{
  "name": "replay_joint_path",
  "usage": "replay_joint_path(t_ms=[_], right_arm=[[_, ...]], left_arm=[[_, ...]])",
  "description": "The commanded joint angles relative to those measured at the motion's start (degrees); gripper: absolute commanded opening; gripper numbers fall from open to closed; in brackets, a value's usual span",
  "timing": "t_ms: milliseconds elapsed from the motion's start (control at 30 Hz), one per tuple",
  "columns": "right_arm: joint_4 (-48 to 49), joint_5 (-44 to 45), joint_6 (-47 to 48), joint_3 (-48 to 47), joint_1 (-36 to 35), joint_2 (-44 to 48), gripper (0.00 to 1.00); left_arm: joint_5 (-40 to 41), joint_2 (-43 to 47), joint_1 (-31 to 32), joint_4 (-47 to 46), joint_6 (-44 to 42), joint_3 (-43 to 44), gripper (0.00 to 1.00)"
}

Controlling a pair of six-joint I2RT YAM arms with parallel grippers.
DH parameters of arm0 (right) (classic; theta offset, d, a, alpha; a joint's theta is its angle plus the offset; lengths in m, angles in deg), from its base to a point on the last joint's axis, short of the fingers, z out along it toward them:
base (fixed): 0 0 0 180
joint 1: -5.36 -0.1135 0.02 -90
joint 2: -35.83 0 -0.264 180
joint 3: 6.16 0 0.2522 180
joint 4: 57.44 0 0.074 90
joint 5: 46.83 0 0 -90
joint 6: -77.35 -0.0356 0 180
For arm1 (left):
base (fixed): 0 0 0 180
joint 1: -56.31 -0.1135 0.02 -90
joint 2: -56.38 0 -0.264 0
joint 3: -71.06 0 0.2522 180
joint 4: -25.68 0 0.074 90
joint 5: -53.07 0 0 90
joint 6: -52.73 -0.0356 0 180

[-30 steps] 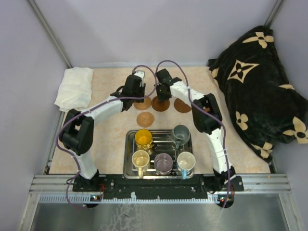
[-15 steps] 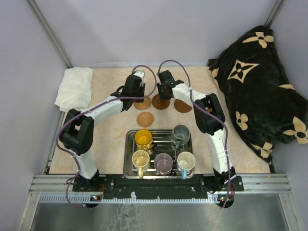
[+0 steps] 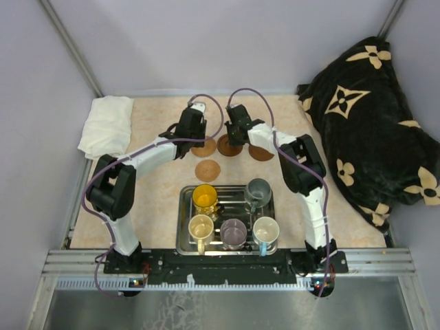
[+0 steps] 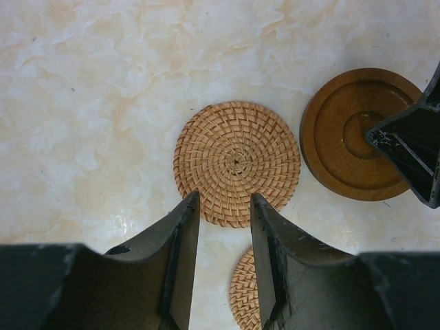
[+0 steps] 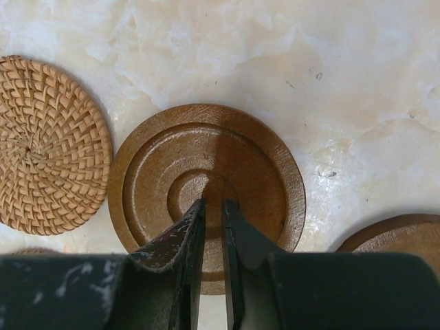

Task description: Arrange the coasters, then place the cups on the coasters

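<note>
A tan woven coaster (image 4: pixel 236 163) lies beside a dark brown ringed wooden coaster (image 5: pixel 206 185). The tabletop (image 4: pixel 89 103) is cream marble-patterned. The blanket (image 3: pixel 371 117) is black with beige flowers.

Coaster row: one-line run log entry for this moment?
phase: arranging coasters | left end effector: open above woven coaster | right end effector: nearly closed over ringed wooden coaster | mugs: in steel tray

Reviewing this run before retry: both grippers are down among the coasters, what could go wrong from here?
1. The right gripper, jaws nearly closed, sits on the dark wooden coaster; any sideways move may drag it into the woven coaster close beside it.
2. The left gripper works right next to the right one, so the arms might collide.
3. All mugs wait in the steel tray, packed close; lifting the yellow mug could knock a neighbour.
</note>
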Motion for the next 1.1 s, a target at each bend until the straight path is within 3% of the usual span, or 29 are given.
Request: replay_joint_path(t_ms=[0, 833, 1067], right_arm=[[-12.77, 3.32, -0.08, 5.29, -0.41, -2.92, 0.17], [-14.9, 5.28, -1.3, 13.49, -2.79, 1.1, 0.15], [-13.66, 6.34, -1.02, 11.59, -2.89, 1.01, 0.19]], left_arm=[[1.79, -0.6, -0.75, 0.4, -0.13, 1.14, 0.42], [-6.0, -1.57, -4.13, -1.88, 2.95, -1.55, 0.42], [-6.87, -0.66, -4.1, -2.96, 2.99, -3.02, 0.42]])
